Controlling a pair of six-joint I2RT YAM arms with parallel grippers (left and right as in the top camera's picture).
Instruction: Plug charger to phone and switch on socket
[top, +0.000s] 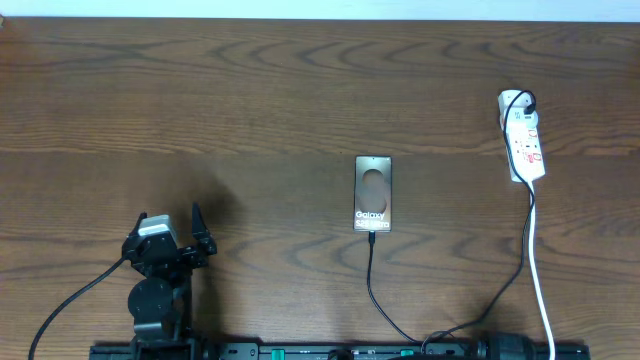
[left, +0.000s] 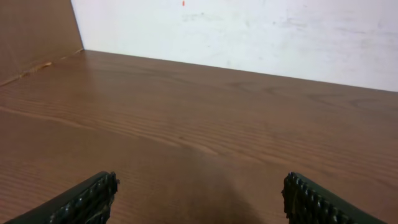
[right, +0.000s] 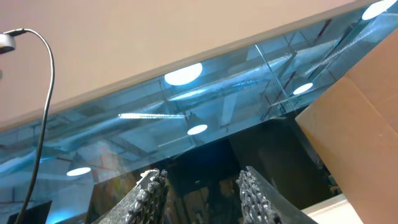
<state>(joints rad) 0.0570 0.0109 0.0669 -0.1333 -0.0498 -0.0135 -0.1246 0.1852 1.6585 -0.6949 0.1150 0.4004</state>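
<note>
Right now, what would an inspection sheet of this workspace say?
Surface: brown wooden table.
Job's things: phone face up, centre; charger end meets its lower edge, seating unclear; socket far right, black plug in it.
Clutter: nothing seen.
End effectors: left end effector open, empty, over table; right end effector open, empty, facing round lights.
Cables: white cord runs from socket toward near edge.
Surroundings: white wall, brown panel.
</note>
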